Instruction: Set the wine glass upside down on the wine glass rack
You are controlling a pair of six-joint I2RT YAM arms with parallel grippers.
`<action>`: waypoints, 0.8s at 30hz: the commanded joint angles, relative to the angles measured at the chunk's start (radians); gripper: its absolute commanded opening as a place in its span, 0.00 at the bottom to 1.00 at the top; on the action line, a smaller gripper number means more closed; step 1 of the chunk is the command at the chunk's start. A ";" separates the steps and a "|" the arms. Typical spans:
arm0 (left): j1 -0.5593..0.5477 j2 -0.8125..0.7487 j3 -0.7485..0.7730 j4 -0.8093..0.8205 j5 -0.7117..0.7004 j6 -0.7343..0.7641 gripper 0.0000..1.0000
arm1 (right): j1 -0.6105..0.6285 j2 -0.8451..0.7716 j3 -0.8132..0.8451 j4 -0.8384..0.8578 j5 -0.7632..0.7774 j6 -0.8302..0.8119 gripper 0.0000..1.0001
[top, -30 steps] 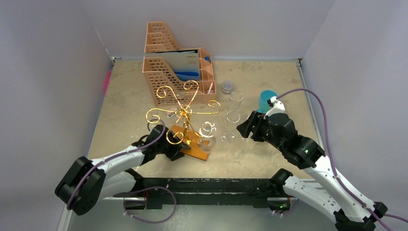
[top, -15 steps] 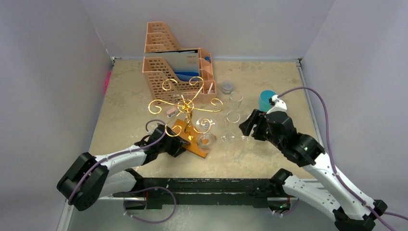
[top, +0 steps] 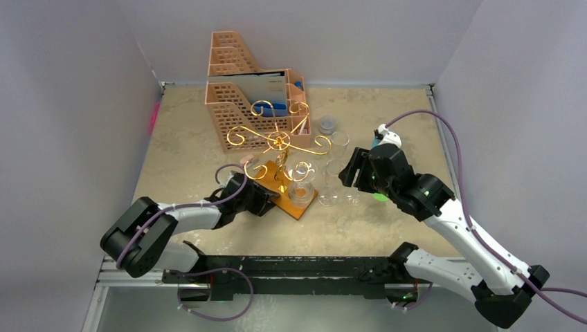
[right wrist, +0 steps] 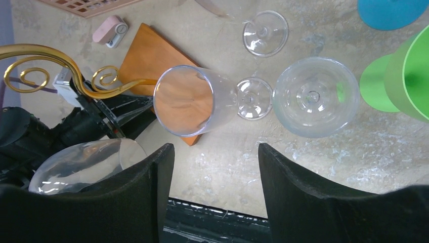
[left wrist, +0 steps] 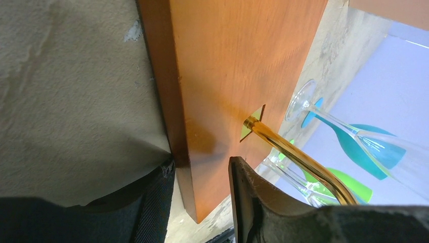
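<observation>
The wine glass rack (top: 279,142) was found near the middle of the table (right wrist: 313,167), its gold scroll arms raised on a post from the wooden base (left wrist: 232,50); the left gripper (left wrist: 201,169) was seen pinching the near left edge of that base, the board's edge lying between its fingers. The right gripper (right wrist: 215,149) was held spread wide above the table, nothing lying between its fingers. The wine glass (right wrist: 184,98) judged to be the one in question was located just right of the rack, below that gripper; it appeared upright, its mouth up and its foot flat on the table just right of the base. A second clear glass (right wrist: 313,96) was noted upright just beside that foot. The wine glass was assessed as light, rigid, thin-walled and brittle, with a smooth surface liable to slip; a gentle hold across the stem, close under the bowl, was judged soundest, the foot being left free for a scroll arm; the rim was considered unfit for squeezing.
</observation>
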State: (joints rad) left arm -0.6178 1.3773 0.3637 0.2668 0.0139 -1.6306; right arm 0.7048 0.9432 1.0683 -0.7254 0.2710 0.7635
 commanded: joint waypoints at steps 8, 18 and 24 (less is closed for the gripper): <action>-0.001 -0.226 0.034 -0.330 -0.077 0.142 0.53 | 0.000 0.138 0.113 -0.057 0.054 -0.061 0.52; 0.001 -0.538 0.153 -0.826 -0.170 0.332 0.65 | -0.001 0.238 0.190 -0.144 0.054 -0.100 0.39; 0.001 -0.577 0.316 -1.026 -0.303 0.457 0.73 | -0.001 0.272 0.240 -0.190 0.041 -0.126 0.23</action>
State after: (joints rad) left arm -0.6174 0.8223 0.5583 -0.5812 -0.1669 -1.2949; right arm 0.7048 1.2060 1.2469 -0.8516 0.2981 0.6701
